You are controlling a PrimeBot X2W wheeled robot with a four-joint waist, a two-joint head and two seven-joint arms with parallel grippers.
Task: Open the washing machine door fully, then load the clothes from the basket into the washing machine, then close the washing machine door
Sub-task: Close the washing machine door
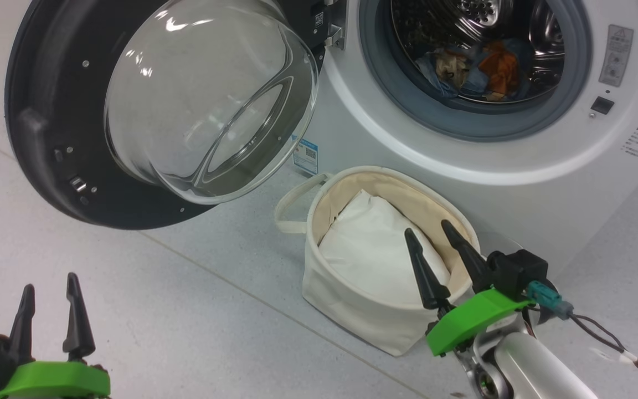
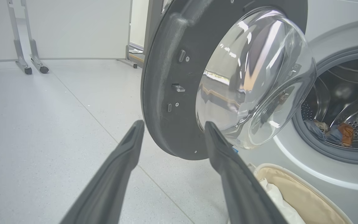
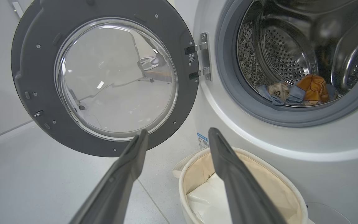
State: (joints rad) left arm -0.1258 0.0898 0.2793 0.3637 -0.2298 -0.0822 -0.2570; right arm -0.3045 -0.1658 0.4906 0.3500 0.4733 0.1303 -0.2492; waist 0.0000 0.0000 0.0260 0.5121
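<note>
Clothes point(image 1: 474, 69) of blue, orange-printed fabric lie in the white washing machine point(image 1: 407, 144), its black-rimmed glass door point(image 1: 36, 144) standing wide to clear the mouth. Left gripper point(image 1: 50, 280) and right gripper point(image 1: 427, 226) hang empty, fingers apart.

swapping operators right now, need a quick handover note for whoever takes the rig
Left gripper: open, empty, low on the left, clear of the door.
Right gripper: open, empty, at the basket's near rim.
Door: swung wide open.
Clothes: inside the machine.
Basket: in front of the machine, with a white cloth in it.
Done: door opened, clothes loaded.
Left: close the door.
</note>
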